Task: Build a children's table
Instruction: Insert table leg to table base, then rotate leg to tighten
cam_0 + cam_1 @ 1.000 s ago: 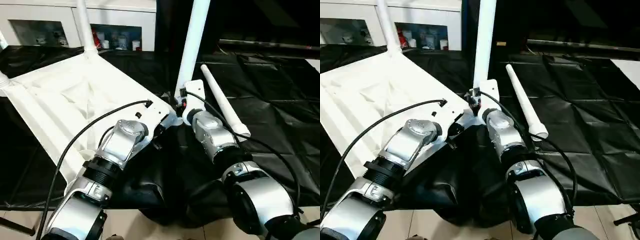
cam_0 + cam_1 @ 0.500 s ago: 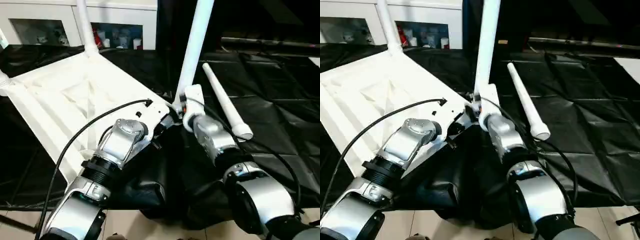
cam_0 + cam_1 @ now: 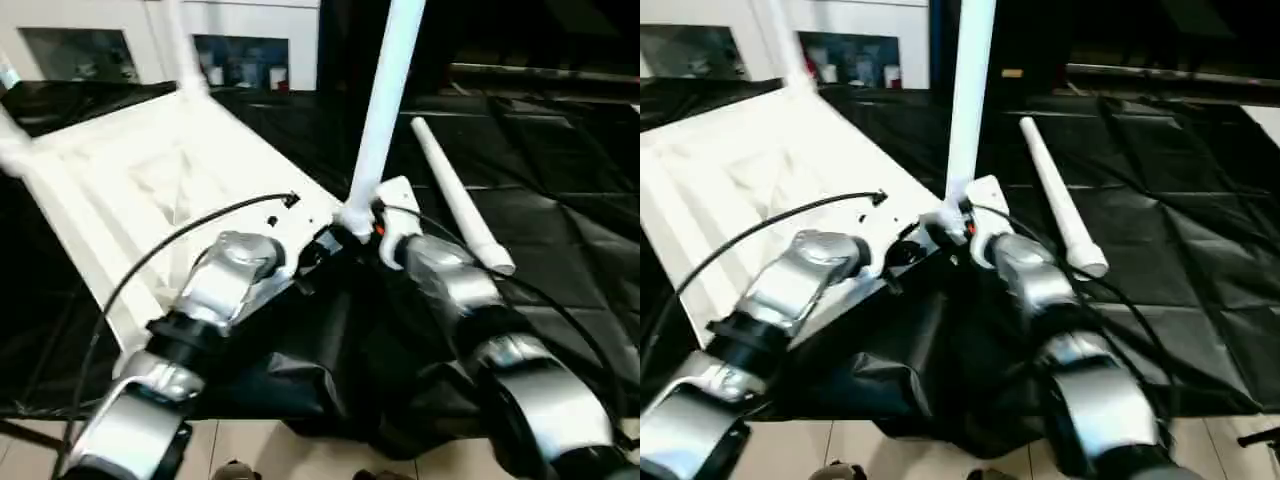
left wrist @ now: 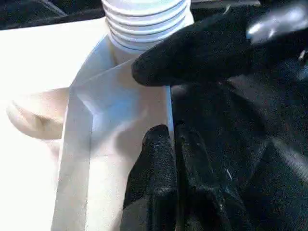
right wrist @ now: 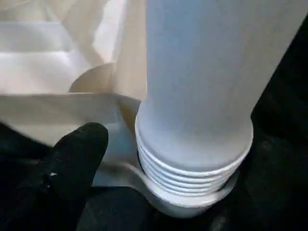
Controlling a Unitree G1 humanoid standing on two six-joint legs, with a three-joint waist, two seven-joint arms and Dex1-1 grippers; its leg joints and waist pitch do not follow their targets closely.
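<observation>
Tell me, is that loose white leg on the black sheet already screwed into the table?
No, the loose leg lies flat on the black sheet, apart from the table top.

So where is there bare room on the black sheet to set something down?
The black sheet lies bare beyond the loose leg, out to the robot's right. It is crowded at the near corner of the table top, where the upright leg, left gripper and right gripper meet.
</observation>
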